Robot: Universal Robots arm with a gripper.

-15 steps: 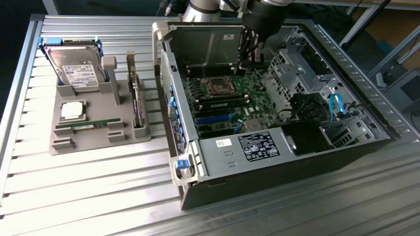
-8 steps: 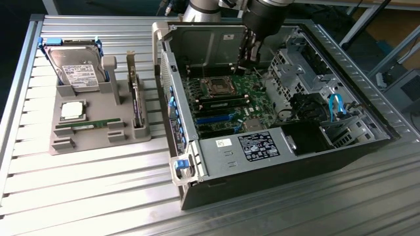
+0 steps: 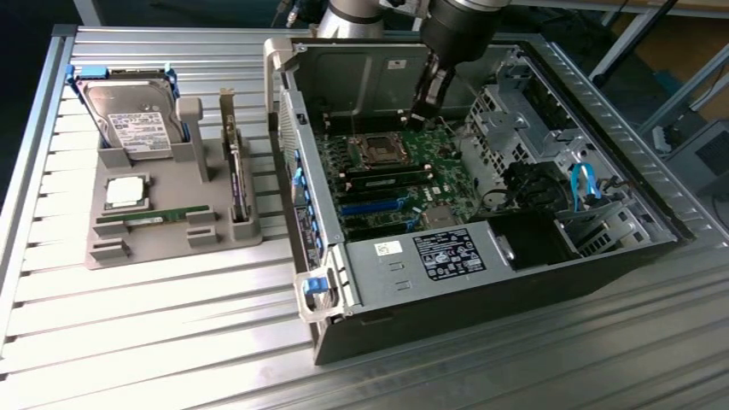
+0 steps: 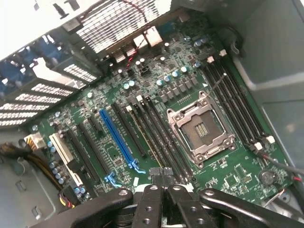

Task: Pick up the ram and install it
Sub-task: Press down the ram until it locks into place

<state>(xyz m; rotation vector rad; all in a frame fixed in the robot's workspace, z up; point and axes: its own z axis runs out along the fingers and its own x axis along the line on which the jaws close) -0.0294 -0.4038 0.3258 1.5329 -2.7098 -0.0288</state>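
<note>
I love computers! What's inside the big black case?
Inside the case sits a green motherboard with an empty CPU socket, long slots and a blue slot. The shut gripper covers some slot ends.

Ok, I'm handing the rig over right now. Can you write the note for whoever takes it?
Tool: shut, nothing visibly held, down inside the open PC case, tips well above the memory slots beside the empty CPU socket.
Ram: a green stick lies flat in the grey holder, outside the case.
Done: cannot tell whether any stick is seated under the tool.
Left: that ram is not picked up or installed.
</note>
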